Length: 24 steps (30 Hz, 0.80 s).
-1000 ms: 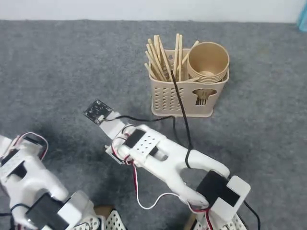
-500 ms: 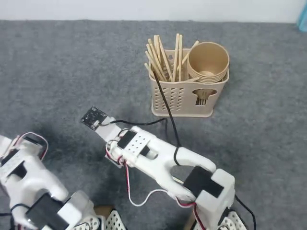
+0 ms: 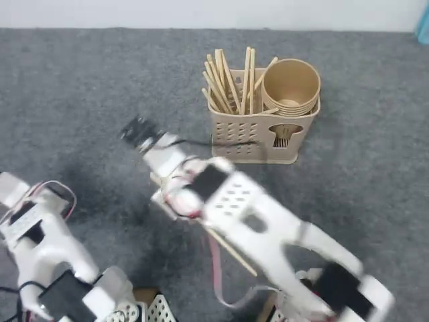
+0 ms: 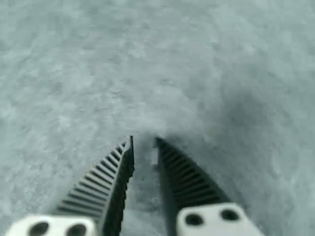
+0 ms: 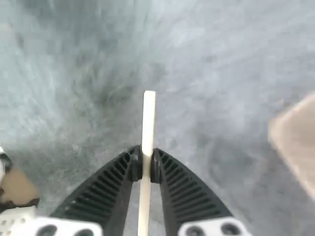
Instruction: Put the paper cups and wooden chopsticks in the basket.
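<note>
A beige perforated basket (image 3: pixel 255 137) stands at the back of the grey carpet. It holds several wooden chopsticks (image 3: pixel 228 84) upright and a stack of paper cups (image 3: pixel 291 86). My right gripper (image 5: pixel 144 158) is shut on one wooden chopstick (image 5: pixel 148 115), which juts forward past its fingertips above the carpet. In the high view that chopstick (image 3: pixel 231 249) shows slanting under the raised right arm (image 3: pixel 234 201), in front and to the left of the basket. My left gripper (image 4: pixel 145 143) hangs over bare carpet, open by a narrow gap with nothing between its fingers.
The left arm (image 3: pixel 40 248) sits folded at the near left corner. Open carpet (image 3: pixel 80 100) lies left of the basket and to its right. A cable runs from the right arm close past the basket's front.
The right arm has lifted and swung up toward the basket, and the chopstick now shows beneath it. The left arm has shifted only slightly.
</note>
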Tool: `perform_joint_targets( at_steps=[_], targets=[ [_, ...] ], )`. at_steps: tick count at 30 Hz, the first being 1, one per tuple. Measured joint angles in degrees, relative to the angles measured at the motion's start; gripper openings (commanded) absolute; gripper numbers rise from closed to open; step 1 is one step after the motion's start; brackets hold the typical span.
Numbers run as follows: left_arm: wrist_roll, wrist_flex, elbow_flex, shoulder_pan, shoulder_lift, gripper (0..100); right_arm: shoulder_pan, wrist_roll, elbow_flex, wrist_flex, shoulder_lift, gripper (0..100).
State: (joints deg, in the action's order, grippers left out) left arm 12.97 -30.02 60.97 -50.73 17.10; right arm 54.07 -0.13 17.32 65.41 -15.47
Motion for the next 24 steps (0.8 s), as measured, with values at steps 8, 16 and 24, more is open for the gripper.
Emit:
perform_joint_targets(
  at_steps=[8, 16, 24],
  targets=[
    [-3.1, -0.1, 12.7, 9.8, 20.5, 2, -8.1, -0.2, 4.0, 3.6, -26.5, 0.7],
    [-10.2, -7.3, 24.5, 28.1, 46.2, 2, -18.6, -4.9, 12.0, -9.8, -45.0, 0.7],
    [-14.2, -16.0, 32.6, 35.1, 68.3, 2, -27.9, -6.9, 15.6, -33.0, -51.3, 0.7]
  ],
)
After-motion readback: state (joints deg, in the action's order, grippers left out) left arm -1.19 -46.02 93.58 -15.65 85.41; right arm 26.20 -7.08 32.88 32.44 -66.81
